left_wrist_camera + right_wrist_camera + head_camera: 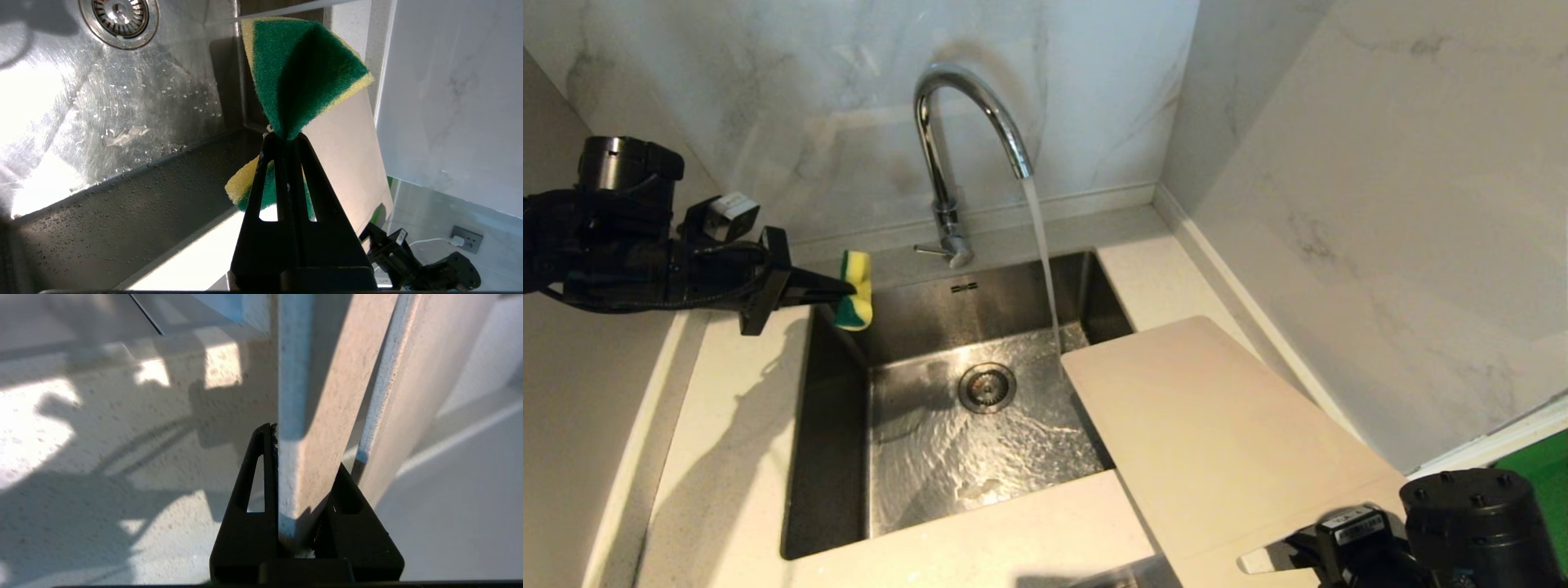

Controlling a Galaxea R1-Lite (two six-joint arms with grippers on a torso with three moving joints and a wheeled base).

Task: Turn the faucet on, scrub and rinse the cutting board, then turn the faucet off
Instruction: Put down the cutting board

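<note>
Right gripper [304, 473] pinching cutting board [1217, 425] edge, left gripper [286, 141] clamping sponge [855, 290]

We see the faucet [956, 139], a shiny chrome gooseneck behind the sink, running a steady stream into the basin, its thin side lever [929, 249] sticking out at the base. The cutting board [1209, 433], a pale off-white rectangle with rounded corners, lies tilted over the basin's right edge, one corner near the stream

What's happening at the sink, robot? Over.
Left gripper shut on sponge over sink. Right gripper shut on cutting board. Faucet running. Nothing blocking.
</note>
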